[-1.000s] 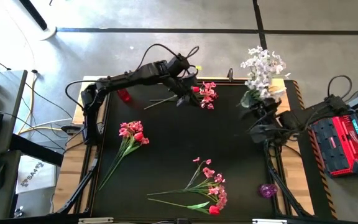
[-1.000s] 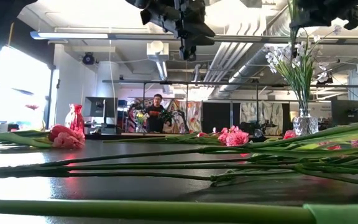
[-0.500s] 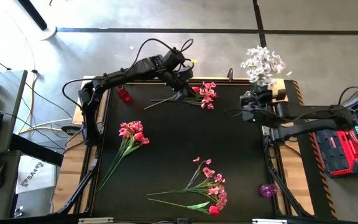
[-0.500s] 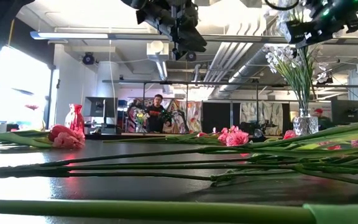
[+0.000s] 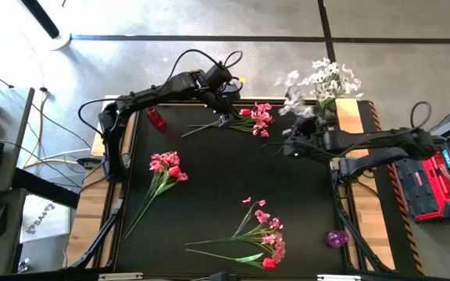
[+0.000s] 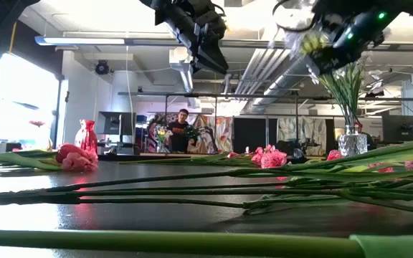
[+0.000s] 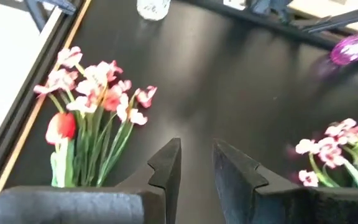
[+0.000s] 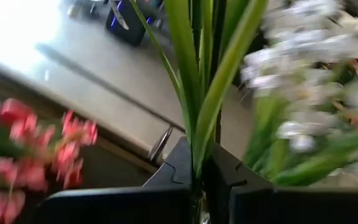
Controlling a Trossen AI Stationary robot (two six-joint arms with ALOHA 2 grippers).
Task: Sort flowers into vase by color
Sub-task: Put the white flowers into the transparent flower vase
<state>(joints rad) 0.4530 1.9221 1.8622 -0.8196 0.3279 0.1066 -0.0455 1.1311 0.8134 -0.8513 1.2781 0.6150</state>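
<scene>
In the low view, green stems (image 6: 192, 244) run across the bottom of the frame so close that their blossoms are cut off at the right edge. Behind them a red tulip (image 6: 74, 156) lies at mid-left on the black counter (image 6: 120, 215). In the high view, a pink and red bunch (image 5: 266, 238) lies at lower centre, another pink bunch (image 5: 166, 165) at centre left, and a third (image 5: 258, 119) near the counter's upper edge. A small purple vase (image 5: 336, 239) sits at lower right, a red vase (image 5: 155, 119) at upper left.

The right claw (image 5: 291, 147) reaches in from the frame's right, arm stretched low across the upper right of the counter. It is clamped on a white spray (image 5: 291, 87), whose blossoms are smeared by motion. In its wrist view the green stalks rise straight out of the closed jaws. More white flowers (image 5: 330, 78) stand at upper right; in the low view they sit in a glass vase (image 6: 350, 142).

The left claw (image 5: 223, 119) hangs above the third bunch, arm arched from the upper left. Its jaws stand narrowly apart, holding nothing.
</scene>
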